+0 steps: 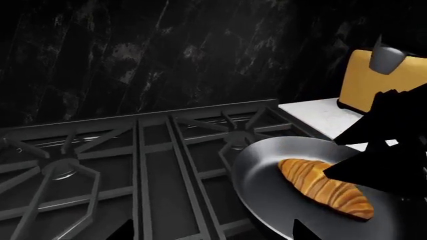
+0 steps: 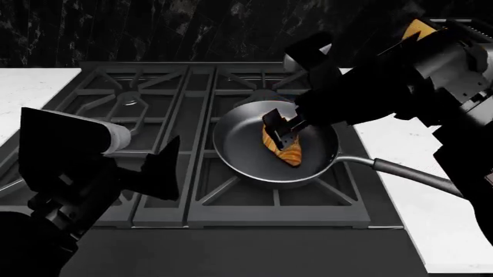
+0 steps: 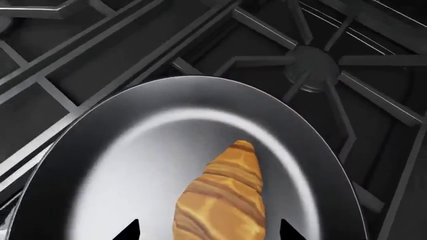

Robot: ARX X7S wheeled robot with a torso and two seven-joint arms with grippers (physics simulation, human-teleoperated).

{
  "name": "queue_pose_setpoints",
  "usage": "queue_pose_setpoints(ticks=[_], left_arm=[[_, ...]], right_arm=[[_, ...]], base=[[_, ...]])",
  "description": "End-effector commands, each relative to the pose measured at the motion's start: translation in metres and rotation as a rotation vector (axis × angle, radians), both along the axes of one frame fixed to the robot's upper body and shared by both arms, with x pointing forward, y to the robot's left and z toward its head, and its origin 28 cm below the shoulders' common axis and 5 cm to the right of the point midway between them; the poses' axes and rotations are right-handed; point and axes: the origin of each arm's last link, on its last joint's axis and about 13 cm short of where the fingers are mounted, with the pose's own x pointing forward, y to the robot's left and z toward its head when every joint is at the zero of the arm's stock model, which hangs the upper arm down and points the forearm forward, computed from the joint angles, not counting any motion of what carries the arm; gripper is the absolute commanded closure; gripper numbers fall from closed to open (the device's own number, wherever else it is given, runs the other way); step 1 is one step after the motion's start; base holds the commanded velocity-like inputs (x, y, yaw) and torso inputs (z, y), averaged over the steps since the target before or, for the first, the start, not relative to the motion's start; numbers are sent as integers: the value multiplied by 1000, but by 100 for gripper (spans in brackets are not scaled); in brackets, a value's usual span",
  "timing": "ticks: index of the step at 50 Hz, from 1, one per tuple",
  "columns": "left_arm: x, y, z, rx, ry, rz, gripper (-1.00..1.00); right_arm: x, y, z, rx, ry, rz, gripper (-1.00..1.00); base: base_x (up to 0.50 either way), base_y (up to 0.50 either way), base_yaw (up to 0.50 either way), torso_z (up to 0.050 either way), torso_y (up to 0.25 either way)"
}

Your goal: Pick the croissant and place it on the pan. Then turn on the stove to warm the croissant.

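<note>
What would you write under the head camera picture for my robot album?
Right gripper hovers open over the croissant lying in the pan on the stove.

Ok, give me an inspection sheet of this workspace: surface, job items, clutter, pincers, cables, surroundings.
Surface: stove with black grates, white countertop on both sides.
Job's things: croissant lies inside the pan; the pan sits on the front right burner, handle pointing toward the robot's right. No flame seen; knobs out of view.
Clutter: yellow-sided toaster on the counter right of the stove.
Pincers: right pincer open, directly above the croissant, fingers straddling it in the right wrist view. Left pincer over the stove's front left, holding nothing; open or shut not clear.
Cables: nothing seen.
Surroundings: dark marble backsplash behind the stove.
</note>
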Motion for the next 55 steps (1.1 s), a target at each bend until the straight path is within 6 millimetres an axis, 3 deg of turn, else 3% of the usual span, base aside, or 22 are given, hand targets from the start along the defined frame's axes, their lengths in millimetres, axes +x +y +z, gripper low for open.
queue_pose_setpoints(ticks=[1,27,39,47,55], left_arm=[[2,-1,-3,-2,7,-7,-100],[-4,2,1,-44,-14,15,-100],[-6,2,0,-47,-19,12,-100],[-7,1,2,-43,-24,7,-100],[-9,0,4,-37,-26,-5,-100]], right_arm=[[-26,-3,14,2,-85,29,-100],[-128,-12,7,113,-369,-74,-100],[-161,-12,0,259,-533,-222,-100],[-177,-5,-6,237,-634,-253,-100],[-189,2,-16,314,-628,-342,-100]], base=[[0,0,0,0,0],[0,0,0,0,0],[0,0,0,0,0],[0,0,0,0,0],[0,0,0,0,0]])
